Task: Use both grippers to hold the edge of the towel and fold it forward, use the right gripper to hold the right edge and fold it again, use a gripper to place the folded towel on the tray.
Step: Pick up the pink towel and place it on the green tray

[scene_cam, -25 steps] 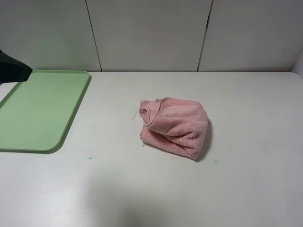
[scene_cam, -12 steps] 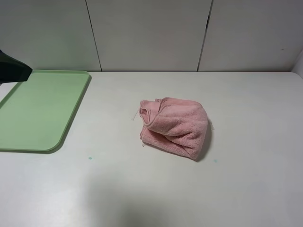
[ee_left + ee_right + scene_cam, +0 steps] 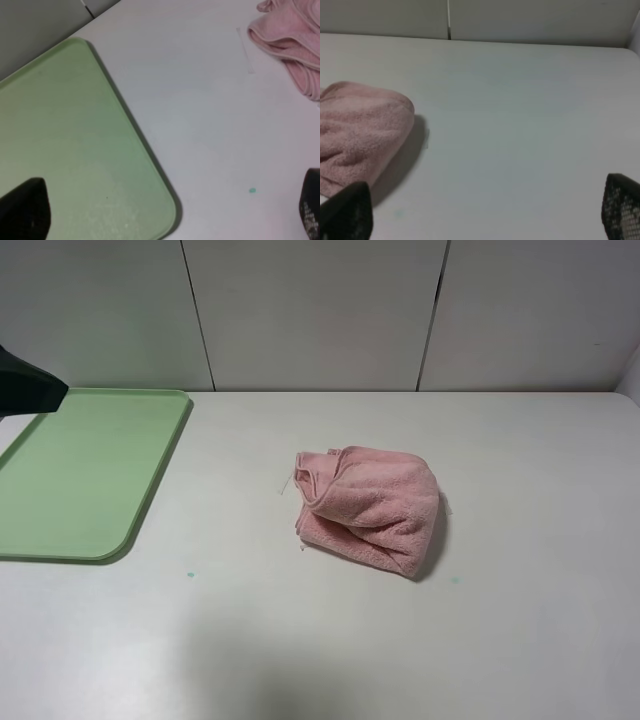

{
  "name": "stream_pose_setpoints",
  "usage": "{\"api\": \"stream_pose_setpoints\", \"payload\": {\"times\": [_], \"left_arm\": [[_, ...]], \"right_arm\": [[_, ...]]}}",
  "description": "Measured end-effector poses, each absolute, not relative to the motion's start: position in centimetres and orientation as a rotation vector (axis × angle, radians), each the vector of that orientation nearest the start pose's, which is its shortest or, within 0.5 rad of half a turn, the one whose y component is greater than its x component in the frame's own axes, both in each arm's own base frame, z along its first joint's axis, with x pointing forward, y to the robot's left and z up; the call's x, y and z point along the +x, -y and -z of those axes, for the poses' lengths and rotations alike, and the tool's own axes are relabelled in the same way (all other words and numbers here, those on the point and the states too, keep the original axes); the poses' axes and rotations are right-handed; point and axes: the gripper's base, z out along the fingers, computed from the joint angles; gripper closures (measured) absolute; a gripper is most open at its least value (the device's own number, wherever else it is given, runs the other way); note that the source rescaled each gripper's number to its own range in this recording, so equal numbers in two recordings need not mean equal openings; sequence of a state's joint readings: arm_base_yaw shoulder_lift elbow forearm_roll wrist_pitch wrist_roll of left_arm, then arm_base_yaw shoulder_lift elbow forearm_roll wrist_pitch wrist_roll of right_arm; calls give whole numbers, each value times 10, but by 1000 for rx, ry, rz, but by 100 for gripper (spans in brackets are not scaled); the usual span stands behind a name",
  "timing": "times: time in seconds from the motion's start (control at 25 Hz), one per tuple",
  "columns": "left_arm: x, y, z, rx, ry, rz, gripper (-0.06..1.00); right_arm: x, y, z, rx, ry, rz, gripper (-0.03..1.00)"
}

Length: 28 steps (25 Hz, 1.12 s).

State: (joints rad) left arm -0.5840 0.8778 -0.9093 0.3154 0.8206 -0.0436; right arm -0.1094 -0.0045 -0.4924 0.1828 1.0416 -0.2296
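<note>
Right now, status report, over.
Left claw and right claw open, empty. Towel bunched on table, right of tray. Nothing in the way.

I am looking across a wide white table (image 3: 540,470), matte and smooth, which takes up most of the view. Behind it stands a pale grey wall (image 3: 310,310) of flat panels. It is split into 3 sections by 2 thin dark lines, the left seam (image 3: 197,315) and the right seam (image 3: 433,315), each leaning a little. The wall meets the table's far edge in a straight line. At the far right a side wall (image 3: 632,375) closes the corner. There are 2 tiny teal marks on the tabletop, the left speck (image 3: 190,574) and the right speck (image 3: 455,580). The light is soft and even, and a broad faint shadow (image 3: 250,670) dulls the table's near part.
</note>
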Motion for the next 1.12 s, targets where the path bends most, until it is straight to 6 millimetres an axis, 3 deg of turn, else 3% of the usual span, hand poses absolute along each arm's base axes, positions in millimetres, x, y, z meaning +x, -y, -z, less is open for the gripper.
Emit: {"api": "stream_pose_setpoints", "payload": {"times": [1.12], "left_arm": [[149,74,-361,710,-2111,-34,-5]], "right_arm": [[-3,-18,-278,-151,-2002,-44,-3]]}}
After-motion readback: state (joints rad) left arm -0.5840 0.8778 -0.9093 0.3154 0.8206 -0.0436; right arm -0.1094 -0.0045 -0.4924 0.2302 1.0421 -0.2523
